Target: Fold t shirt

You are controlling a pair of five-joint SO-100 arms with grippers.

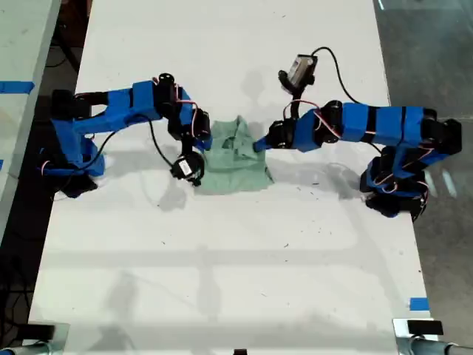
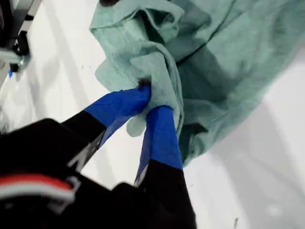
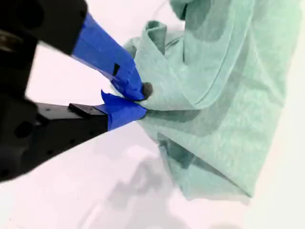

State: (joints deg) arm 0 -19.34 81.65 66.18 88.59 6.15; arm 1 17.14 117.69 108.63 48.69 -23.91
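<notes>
Smooth white table (image 1: 222,251) bears the wrinkled mint t shirt (image 1: 235,159), both blue-taped pincers pinching its bunched edges.

The t shirt (image 1: 235,157) is a pale mint green all over, plain and without any print; its folds (image 2: 200,71) show as darker teal-grey shadows, and in the second wrist view the cloth (image 3: 224,119) looks lighter, almost aqua. My first gripper (image 2: 151,106) has bright blue taped fingers (image 2: 119,107) on a black body, with a red and white band at about 8 o'clock. My second gripper (image 3: 138,101) has the same blue tips on black. Both arms (image 1: 118,111) are vivid blue with black joints and thin red and white wires. The table (image 1: 222,259) is plain white, with a small blue tape patch (image 1: 418,303) at 4 o'clock.
</notes>
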